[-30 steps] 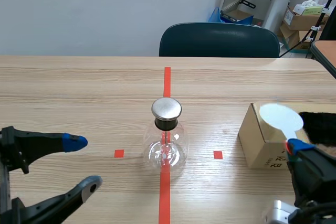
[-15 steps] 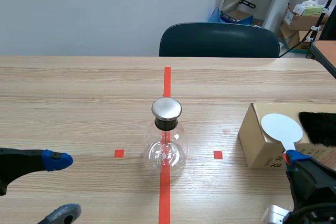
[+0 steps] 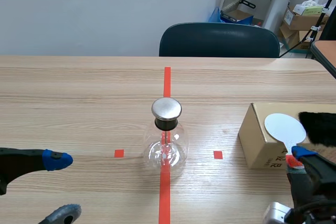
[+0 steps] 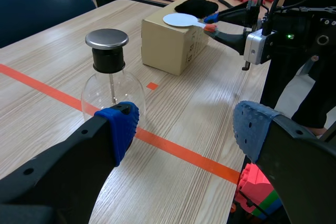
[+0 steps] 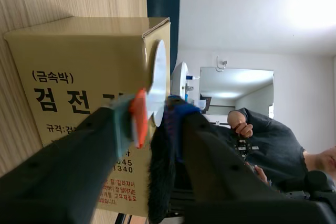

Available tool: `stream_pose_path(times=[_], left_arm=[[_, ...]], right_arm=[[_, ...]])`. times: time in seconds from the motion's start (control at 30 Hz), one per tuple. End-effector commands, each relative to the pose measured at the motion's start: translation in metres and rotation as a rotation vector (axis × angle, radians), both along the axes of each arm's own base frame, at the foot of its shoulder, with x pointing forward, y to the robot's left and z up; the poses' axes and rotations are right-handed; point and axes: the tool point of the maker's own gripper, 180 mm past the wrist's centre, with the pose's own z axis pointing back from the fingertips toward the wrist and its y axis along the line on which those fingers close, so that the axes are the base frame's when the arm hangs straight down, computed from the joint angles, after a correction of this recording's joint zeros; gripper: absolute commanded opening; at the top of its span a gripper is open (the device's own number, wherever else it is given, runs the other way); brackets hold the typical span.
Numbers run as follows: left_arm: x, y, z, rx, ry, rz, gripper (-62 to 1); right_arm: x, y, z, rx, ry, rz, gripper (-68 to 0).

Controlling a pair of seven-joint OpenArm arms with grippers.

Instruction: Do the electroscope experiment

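Observation:
The electroscope, a clear glass flask [image 3: 166, 148] with a metal cap [image 3: 166, 108], stands on the red centre tape. In the left wrist view the flask [image 4: 111, 85] is ahead of my left gripper [image 4: 184, 129], which is open and apart from it. My left gripper [image 3: 60, 186] is raised at the table's front left. A cardboard box [image 3: 260, 140] lies at the right with black fur [image 3: 319, 128] on top. My right gripper [image 3: 307, 163] is opening around the orange handle [image 5: 139, 114] of a white disc paddle [image 3: 284, 127]. The disc [image 5: 157, 85] rests over the box [image 5: 79, 93] beside the fur [image 5: 160, 171].
A dark blue chair [image 3: 219, 40] stands behind the table's far edge. Boxes and gear [image 3: 302, 17] fill the back right corner. In the left wrist view a pink and green block [image 4: 252, 192] shows beyond the table's edge, under my right finger.
My left gripper drew back toward the front left edge, still open. The white disc sank a little and shifted right over the box, between the right gripper's fingers.

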Motion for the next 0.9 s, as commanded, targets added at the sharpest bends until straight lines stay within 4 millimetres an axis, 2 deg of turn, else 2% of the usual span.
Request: stream_pose_path(times=[0.0,0.13,0.23,0.87], left_arm=[[0.003,-0.0055,0.0112,-0.037,-0.032,0.0,-20.2],[0.0052,-0.0043,0.0105,-0.015,-0.066,0.012,-20.2],[0.0039,-0.0049,0.0091,0.009,-0.097,0.002,-20.2],[0.0037,-0.005,0.0091,0.009,-0.097,0.001,-20.2]], right_arm=[[0.0023,-0.0012,0.0139,-0.009,-0.071,-0.002,-38.4],[0.0023,-0.0011,0.0139,-0.01,-0.071,-0.002,-14.6],[0.002,0.0001,0.0139,-0.009,-0.071,0.005,0.0],[0.002,0.0001,0.0139,-0.009,-0.071,0.005,0.4]])
